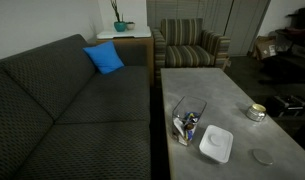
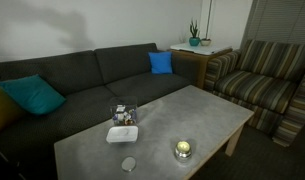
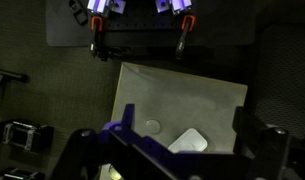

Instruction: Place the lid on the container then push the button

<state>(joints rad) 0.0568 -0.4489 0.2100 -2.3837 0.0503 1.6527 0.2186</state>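
Note:
The container (image 1: 189, 118) is a small clear square box with colourful items inside. It stands near the sofa-side edge of the grey coffee table (image 1: 227, 85) and shows in both exterior views (image 2: 123, 114). The white square lid (image 1: 216, 143) lies flat on the table right beside it, also in an exterior view (image 2: 122, 134) and in the wrist view (image 3: 189, 141). My gripper (image 3: 185, 121) shows only in the wrist view. It is open and empty, high above the table, with the lid between its fingers in the picture. The container is hidden in the wrist view.
A flat grey round disc (image 1: 262, 157) lies near the table corner past the lid. A small round metallic object (image 1: 255, 112) sits towards the other long edge. A dark sofa (image 1: 62, 100) runs along one side, and a striped armchair (image 1: 192, 42) stands at the far end.

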